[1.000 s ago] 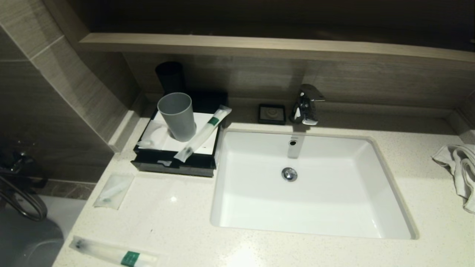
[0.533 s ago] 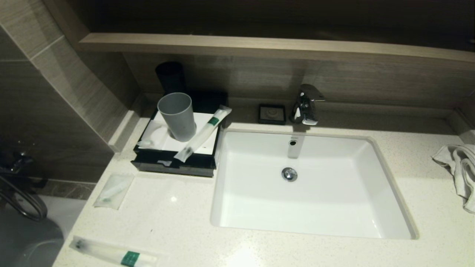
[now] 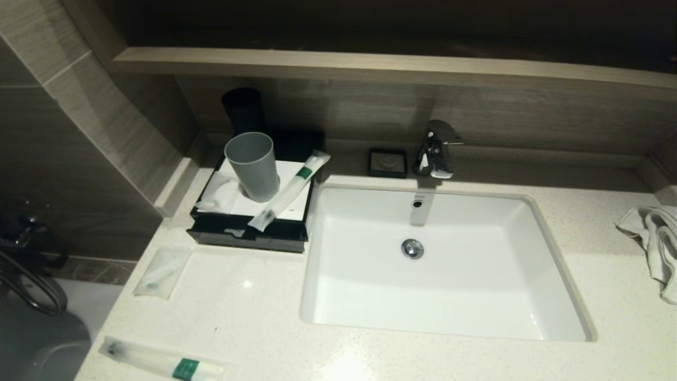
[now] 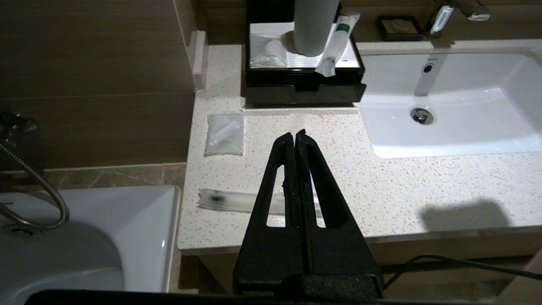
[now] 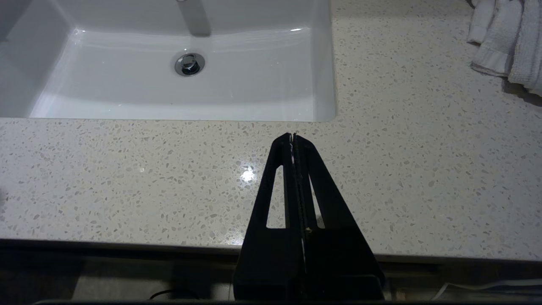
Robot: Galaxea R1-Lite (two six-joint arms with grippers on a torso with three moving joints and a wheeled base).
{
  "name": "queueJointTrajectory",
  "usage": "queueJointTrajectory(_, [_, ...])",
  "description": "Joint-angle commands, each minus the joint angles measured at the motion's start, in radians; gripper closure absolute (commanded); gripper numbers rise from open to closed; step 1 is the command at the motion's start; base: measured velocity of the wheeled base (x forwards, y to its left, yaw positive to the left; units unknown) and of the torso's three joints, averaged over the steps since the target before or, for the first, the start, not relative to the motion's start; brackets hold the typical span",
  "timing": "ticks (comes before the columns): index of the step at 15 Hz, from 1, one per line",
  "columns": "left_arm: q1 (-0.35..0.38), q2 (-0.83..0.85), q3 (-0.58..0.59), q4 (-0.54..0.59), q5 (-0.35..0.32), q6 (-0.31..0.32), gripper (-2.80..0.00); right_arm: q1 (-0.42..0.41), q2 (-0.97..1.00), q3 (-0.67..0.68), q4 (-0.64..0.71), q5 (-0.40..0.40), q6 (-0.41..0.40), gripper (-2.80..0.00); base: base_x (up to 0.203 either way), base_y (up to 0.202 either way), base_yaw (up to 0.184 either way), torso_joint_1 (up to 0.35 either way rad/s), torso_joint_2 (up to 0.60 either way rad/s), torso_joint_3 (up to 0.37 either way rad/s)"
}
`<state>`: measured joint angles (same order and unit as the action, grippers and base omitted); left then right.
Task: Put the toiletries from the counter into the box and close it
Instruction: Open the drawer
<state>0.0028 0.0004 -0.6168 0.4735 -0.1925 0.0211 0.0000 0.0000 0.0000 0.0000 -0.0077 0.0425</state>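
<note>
The black box (image 3: pixel 248 235) with a white top panel stands at the back left of the cream counter (image 3: pixel 248 312). A long packet with a green label (image 3: pixel 290 191) lies slanted on its top. A flat clear sachet (image 3: pixel 161 272) lies on the counter in front of the box. Another long packet (image 3: pixel 158 361) lies at the counter's front left edge; the same packet (image 4: pixel 230 201) shows in the left wrist view. My left gripper (image 4: pixel 295 134) hovers shut and empty above that front edge. Off the front edge near the sink, my right gripper (image 5: pixel 292 135) is shut and empty too.
A grey cup (image 3: pixel 253 166) stands on the box's top, with a clear wrapped item (image 3: pixel 219 194) beside it. The white sink (image 3: pixel 439 264), the chrome tap (image 3: pixel 436 149) and a small black soap dish (image 3: pixel 388 162) lie to the right. A white towel (image 3: pixel 653 238) sits at the far right.
</note>
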Motion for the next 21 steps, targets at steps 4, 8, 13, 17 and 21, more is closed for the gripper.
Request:
queueJointTrajectory(4, [0.000, 0.000, -0.143, 0.046, -0.016, 0.000, 0.00, 0.000, 0.002, 0.000, 0.000, 0.000, 0.000, 0.00, 0.000, 0.000, 0.000, 0.000, 0.00, 0.000])
queueJointTrajectory(8, [0.000, 0.001, -0.295, 0.130, -0.012, 0.000, 0.00, 0.000, 0.002, 0.000, 0.000, 0.000, 0.000, 0.00, 0.000, 0.000, 0.000, 0.000, 0.00, 0.000])
queueJointTrajectory(13, [0.000, 0.001, -0.348, 0.179, -0.004, 0.000, 0.00, 0.000, 0.000, 0.000, 0.000, 0.000, 0.000, 0.00, 0.000, 0.000, 0.000, 0.000, 0.00, 0.000])
queueJointTrajectory(17, [0.000, 0.001, -0.384, 0.186, -0.004, 0.002, 0.00, 0.000, 0.002, 0.000, 0.000, 0.000, 0.000, 0.00, 0.000, 0.000, 0.000, 0.000, 0.00, 0.000])
queueJointTrajectory(21, [0.001, 0.177, -0.501, 0.206, 0.016, -0.010, 0.00, 0.000, 0.000, 0.000, 0.000, 0.000, -0.001, 0.00, 0.000, 0.000, 0.000, 0.000, 0.00, 0.000])
